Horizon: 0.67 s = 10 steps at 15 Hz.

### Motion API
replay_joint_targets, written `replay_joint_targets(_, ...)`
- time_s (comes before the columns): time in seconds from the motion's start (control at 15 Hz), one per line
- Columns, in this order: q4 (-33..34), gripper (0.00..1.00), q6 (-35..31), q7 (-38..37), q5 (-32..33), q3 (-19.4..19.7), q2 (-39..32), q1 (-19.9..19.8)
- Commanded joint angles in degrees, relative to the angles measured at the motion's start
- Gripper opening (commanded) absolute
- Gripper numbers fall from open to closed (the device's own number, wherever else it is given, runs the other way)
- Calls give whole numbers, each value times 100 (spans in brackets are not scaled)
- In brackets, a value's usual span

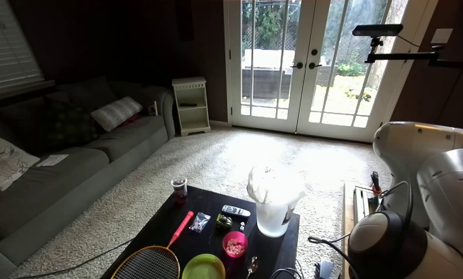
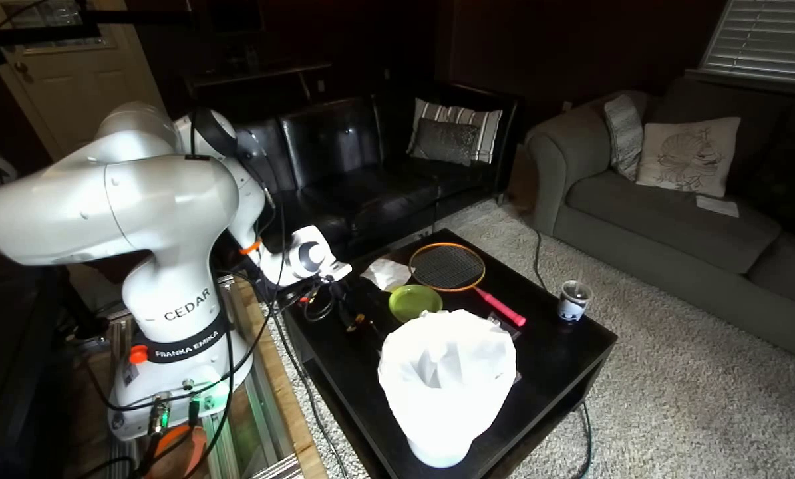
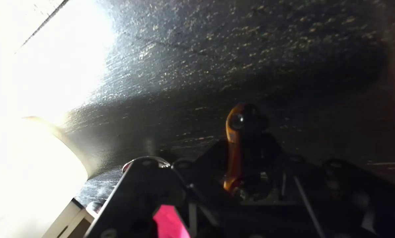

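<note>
Coffee table (image 1: 154, 228), contents in an exterior view: cup (image 1: 180, 190), far left corner; racket (image 1: 150, 265), front left; plate (image 1: 203, 267), right of the racket; spoon (image 1: 252, 265), right of the plate; bowl (image 1: 237, 235), behind and left of the spoon, small pieces (image 1: 235, 247) in it; remote control (image 1: 236, 211), behind the bowl; wastebasket (image 1: 269, 223), right of the remote control. In an exterior view: my gripper (image 2: 352, 324), left of the plate; my base (image 2: 171, 392), left of the coffee table; one sofa (image 2: 370, 179), behind it; another sofa (image 2: 663, 206), to its right.

Robotiq hand (image 2: 354, 324): tilted downward, jaws partly open | wrist (image 2: 306, 258): above hand | forearm (image 2: 247, 206): slanting down toward hand | Franka base (image 2: 138, 402): well behind hand
</note>
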<state>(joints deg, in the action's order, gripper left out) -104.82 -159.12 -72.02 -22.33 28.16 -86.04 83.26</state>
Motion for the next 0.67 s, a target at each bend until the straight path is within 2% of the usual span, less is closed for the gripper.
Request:
replay_joint_targets(0.0, 193, 8, 234, -919, 915, -33, 0, -148)
replay_joint_targets(0.6, 647, 8, 621, -2502, 2704, -336, 1, -738)
